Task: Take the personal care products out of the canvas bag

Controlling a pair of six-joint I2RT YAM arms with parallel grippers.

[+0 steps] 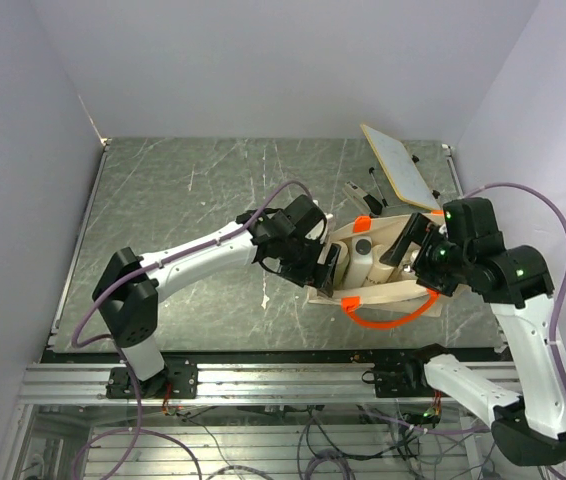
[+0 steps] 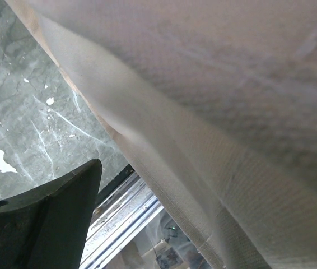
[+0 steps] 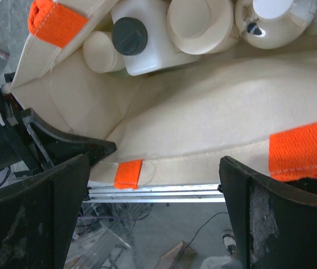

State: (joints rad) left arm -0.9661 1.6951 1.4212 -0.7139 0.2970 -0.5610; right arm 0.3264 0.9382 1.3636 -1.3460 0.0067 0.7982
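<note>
Hovering at the canvas bag's (image 3: 203, 123) mouth, my right gripper (image 3: 154, 185) has its fingers spread wide, gripping nothing, with the orange-tabbed rim between them. The products sit just beyond that rim, inside the bag, packed together with their caps toward the opening: a white rectangular bottle (image 3: 147, 56) with a black cap, a beige cap (image 3: 99, 51) touching it, and a cream round lid (image 3: 197, 22) beside it. Their long axes run down into the bag, so I judge a reach straight in suits my right arm best. My left gripper (image 1: 325, 265) sits against the bag's left wall; it is open.
</note>
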